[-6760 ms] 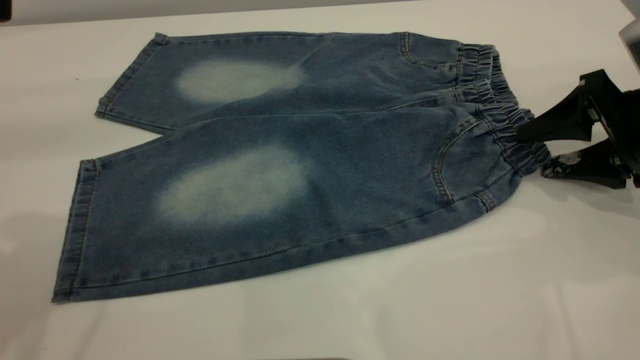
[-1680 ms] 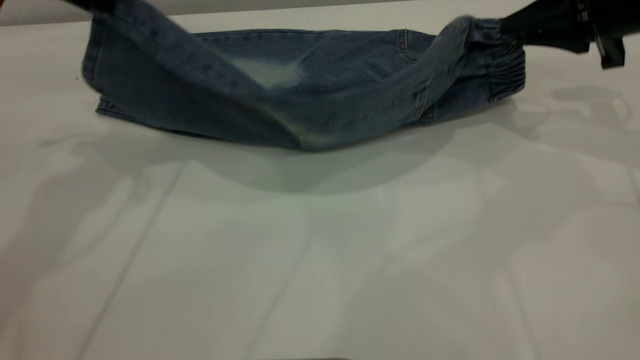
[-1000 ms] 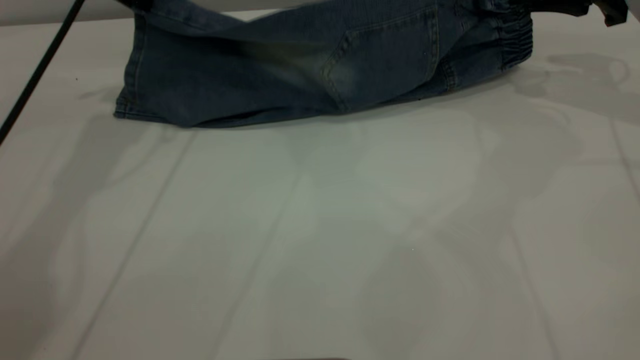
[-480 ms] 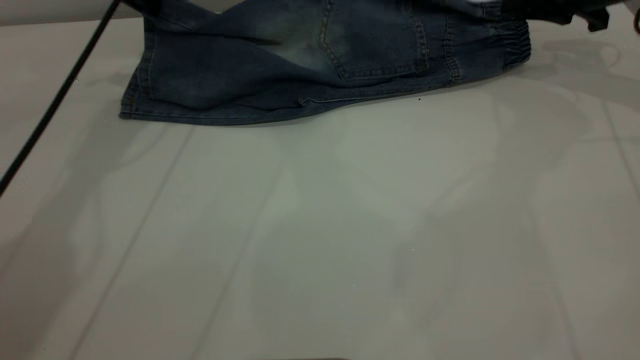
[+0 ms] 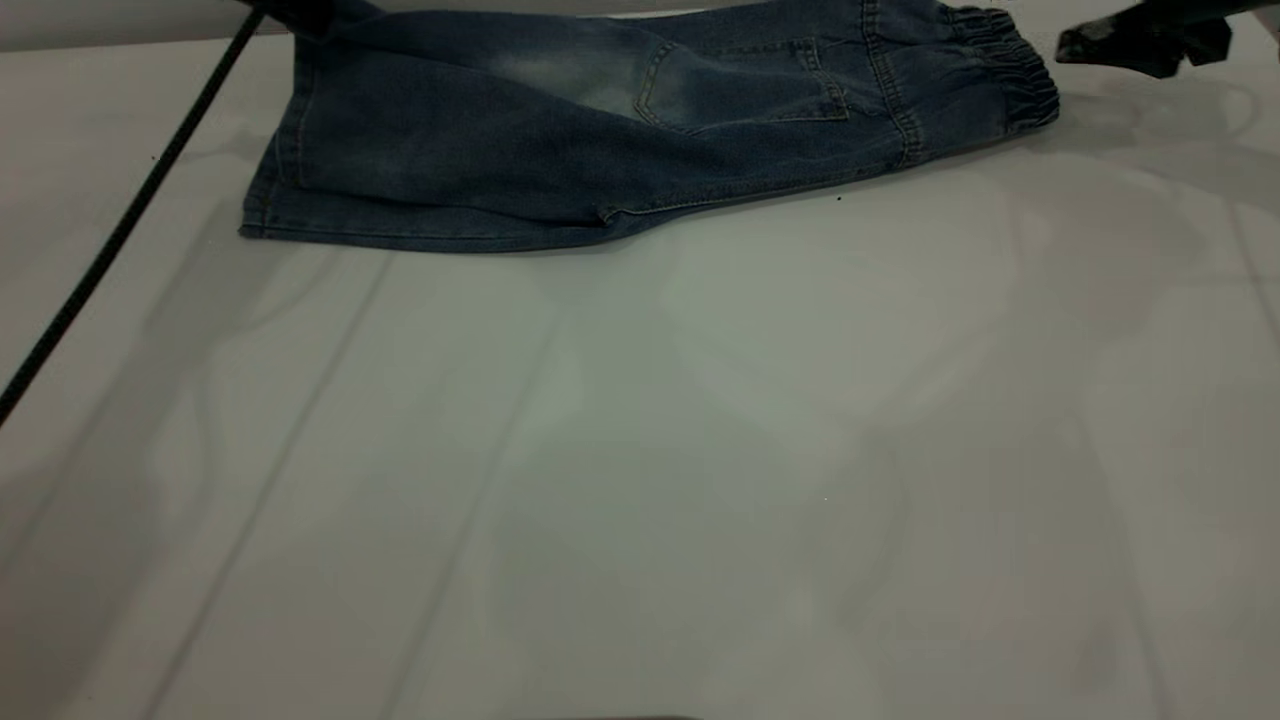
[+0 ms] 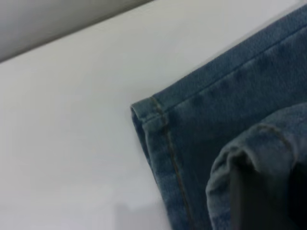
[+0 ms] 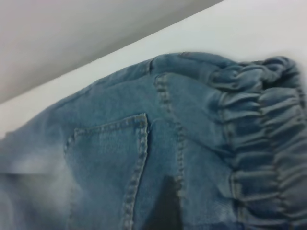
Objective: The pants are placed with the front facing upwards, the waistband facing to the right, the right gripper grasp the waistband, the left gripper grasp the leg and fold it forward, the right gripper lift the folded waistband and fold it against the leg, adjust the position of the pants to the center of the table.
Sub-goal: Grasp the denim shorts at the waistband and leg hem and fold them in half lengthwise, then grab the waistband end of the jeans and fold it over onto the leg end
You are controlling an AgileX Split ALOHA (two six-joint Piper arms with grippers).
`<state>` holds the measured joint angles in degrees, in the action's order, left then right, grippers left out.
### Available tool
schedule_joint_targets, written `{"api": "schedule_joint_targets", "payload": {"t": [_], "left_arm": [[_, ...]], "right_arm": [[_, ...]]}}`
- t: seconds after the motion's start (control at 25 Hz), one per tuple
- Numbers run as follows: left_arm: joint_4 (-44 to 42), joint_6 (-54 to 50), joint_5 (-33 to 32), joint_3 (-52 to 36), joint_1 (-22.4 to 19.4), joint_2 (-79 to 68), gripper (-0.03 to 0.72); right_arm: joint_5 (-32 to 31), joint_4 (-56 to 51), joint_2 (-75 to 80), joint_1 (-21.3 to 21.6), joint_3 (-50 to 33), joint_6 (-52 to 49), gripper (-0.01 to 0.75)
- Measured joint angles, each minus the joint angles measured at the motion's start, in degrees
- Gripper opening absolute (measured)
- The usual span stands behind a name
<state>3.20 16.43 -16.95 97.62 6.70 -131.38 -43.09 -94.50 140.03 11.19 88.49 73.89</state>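
The pants (image 5: 560,150) lie folded lengthwise at the far side of the table (image 5: 640,450), a back patch pocket facing up. The gathered waistband (image 5: 1010,70) is at the right end. My left gripper (image 5: 300,12) is at the far left corner, shut on a bunched fold of the leg hem (image 6: 249,148) and holding it slightly off the table. My right gripper (image 5: 1130,40) hovers open just right of the waistband, not touching it. In the right wrist view, the waistband (image 7: 268,143) and pocket (image 7: 105,163) lie below one dark fingertip (image 7: 165,208).
A black cable (image 5: 120,230) slants from the left gripper down across the table's left side. The pants sit close to the table's far edge (image 5: 120,45). The wide near part of the table shows only shadows.
Both arms carried the near leg over the far one, so the pants are now folded in half. In the last half second the right gripper let go of the waistband and drew off to the right.
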Motion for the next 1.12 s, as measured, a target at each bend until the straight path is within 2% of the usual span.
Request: {"api": "schedule_joint_targets", "payload": {"t": [0.2,0.32,0.4,0.52,0.6,0.76,0.96,1.12], "left_arm": [[-2.81,1.07,-1.73,2.09,0.00,-0.06,0.435],[-3.80,-0.47,-8.70,5.83,0.00,-0.06,0.546],[-3.80,-2.45,-14.53,7.78,0.00,-0.06,0.582],[-3.85,-3.82,-21.20,9.30,0.18,-0.06,0.589],[-3.85,-4.13,-23.13,9.52,0.28,-0.06,0.585],[-3.85,-4.38,-24.86,9.71,0.61,-0.06,0.581],[-3.85,-4.38,-25.66,9.76,1.39,-0.06,0.580],[-3.80,-4.38,-25.72,9.76,2.54,-0.06,0.580]], "right_arm": [[-3.33,7.31,0.00,1.76,0.06,-9.07,0.676],[-5.68,13.96,0.00,1.93,0.06,-14.63,0.673],[-7.57,17.05,0.00,1.67,0.06,-17.14,0.657],[-8.00,19.21,0.00,0.44,0.11,-18.76,0.639],[-6.59,19.58,0.00,-0.72,0.11,-18.75,0.638],[-2.02,19.10,0.87,-1.34,0.18,-18.97,0.634],[-1.04,13.96,2.47,-1.10,0.66,-17.87,0.627],[-2.75,4.40,4.93,-1.04,1.04,-12.17,0.617]]}}
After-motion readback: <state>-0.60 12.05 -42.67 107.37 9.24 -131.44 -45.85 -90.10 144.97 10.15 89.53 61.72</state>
